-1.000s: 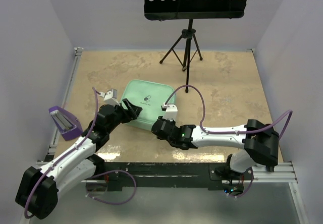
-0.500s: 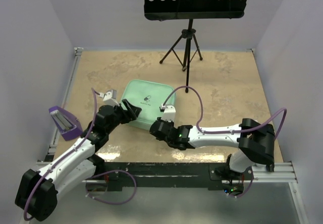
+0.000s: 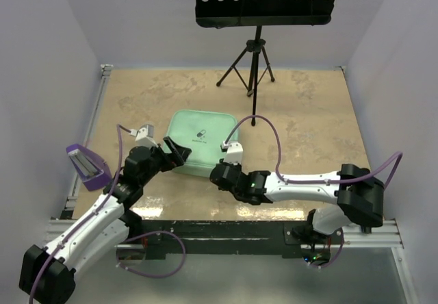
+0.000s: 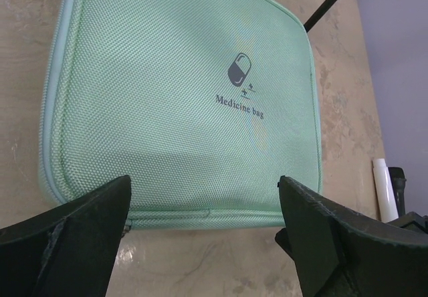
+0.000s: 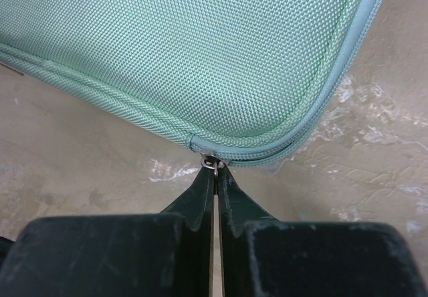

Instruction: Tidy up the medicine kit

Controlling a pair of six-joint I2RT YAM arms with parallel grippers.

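The medicine kit is a mint-green woven fabric case with a zip round its edge, lying shut and flat mid-table; its lid carries a dark pill logo and the words "Medicine bag". My left gripper stands open at the kit's near left edge, its black fingers wide apart just short of the zipped side, holding nothing. My right gripper is at the near right corner, shut on the small metal zipper pull, which sits pinched between the fingertips.
A purple holder sits at the table's left edge. A black music stand's tripod rises from the far middle of the table. White walls close in on the left, right and back.
My right gripper's jaws have come together on the zipper pull. My left gripper has opened wider and drawn slightly back toward the left.
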